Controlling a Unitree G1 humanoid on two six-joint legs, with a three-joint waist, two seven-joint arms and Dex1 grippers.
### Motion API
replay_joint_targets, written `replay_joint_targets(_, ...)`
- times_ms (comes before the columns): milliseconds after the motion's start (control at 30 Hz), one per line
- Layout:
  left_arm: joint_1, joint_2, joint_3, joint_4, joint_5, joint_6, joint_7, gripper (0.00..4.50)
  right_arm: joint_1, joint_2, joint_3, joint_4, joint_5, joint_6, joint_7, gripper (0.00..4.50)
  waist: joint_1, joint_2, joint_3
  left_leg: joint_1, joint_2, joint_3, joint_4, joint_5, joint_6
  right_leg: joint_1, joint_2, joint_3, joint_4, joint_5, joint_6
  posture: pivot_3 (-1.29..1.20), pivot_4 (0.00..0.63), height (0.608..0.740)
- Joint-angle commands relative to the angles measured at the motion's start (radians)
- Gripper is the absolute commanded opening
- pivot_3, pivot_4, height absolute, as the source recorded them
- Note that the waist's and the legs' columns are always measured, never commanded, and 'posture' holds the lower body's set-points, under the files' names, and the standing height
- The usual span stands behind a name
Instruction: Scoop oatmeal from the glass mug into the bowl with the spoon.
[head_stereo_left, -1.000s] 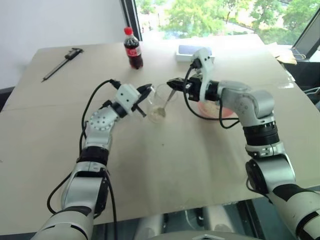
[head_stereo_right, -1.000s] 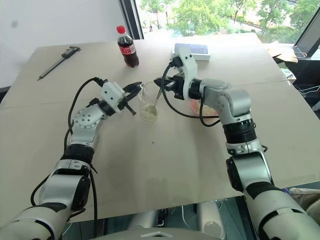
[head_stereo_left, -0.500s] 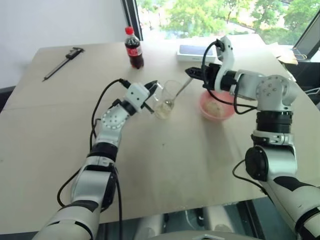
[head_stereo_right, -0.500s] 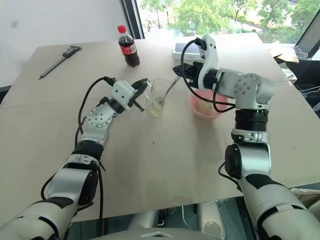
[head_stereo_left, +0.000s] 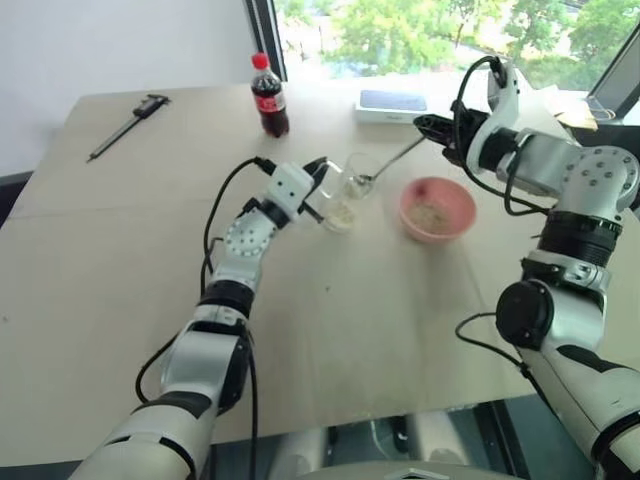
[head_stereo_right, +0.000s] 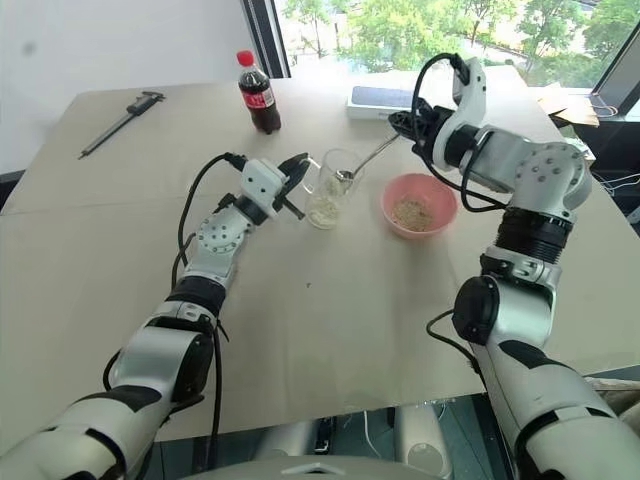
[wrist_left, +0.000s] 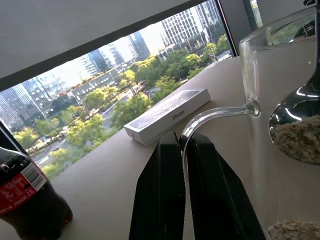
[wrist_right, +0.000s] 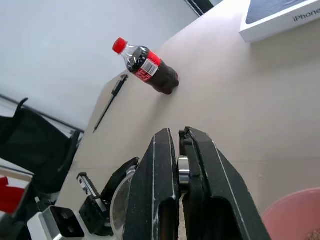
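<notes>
The left gripper (wrist_left: 182, 150) pinches the handle of the glass mug (head_stereo_right: 329, 187), which stands just left of the bowl (head_stereo_right: 417, 204); the right gripper (wrist_right: 179, 150) clamps the spoon (head_stereo_right: 366, 160), its oatmeal (wrist_left: 296, 140)-laden tip inside the mug, below the rim.

Head eyes look down over the table (head_stereo_left: 330, 330); wrist cameras sit close, both catching the cola bottle (wrist_right: 148, 66)

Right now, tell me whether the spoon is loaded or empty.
Loaded. The spoon carries a heap of oatmeal in its oval end, seen through the glass mug wall.
</notes>
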Motion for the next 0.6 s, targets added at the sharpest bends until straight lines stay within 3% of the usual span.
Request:
replay_joint_targets(33,-0.023,-0.006,-0.003,0.010,0.005,-0.037,0.024,0.06,-0.027,0.000,-0.079,-0.018,0.039,0.037,-0.080,0.00,0.000,0.000,0.000,0.000,0.000,0.000,0.000,0.000,0.000,0.000,0.000,0.000,0.000,0.000,0.000,0.00,0.150,0.740)
replay_joint_targets(600,-0.017,-0.049,0.002,0.036,0.002,-0.061,0.071,0.06,-0.001,0.159,-0.412,-0.064,0.266,0.098,-0.478,0.00,0.000,0.001,-0.002,-0.001,0.000,0.000,0.000,0.000,0.000,0.000,0.000,0.000,0.002,0.000,0.000,0.00,0.150,0.740)
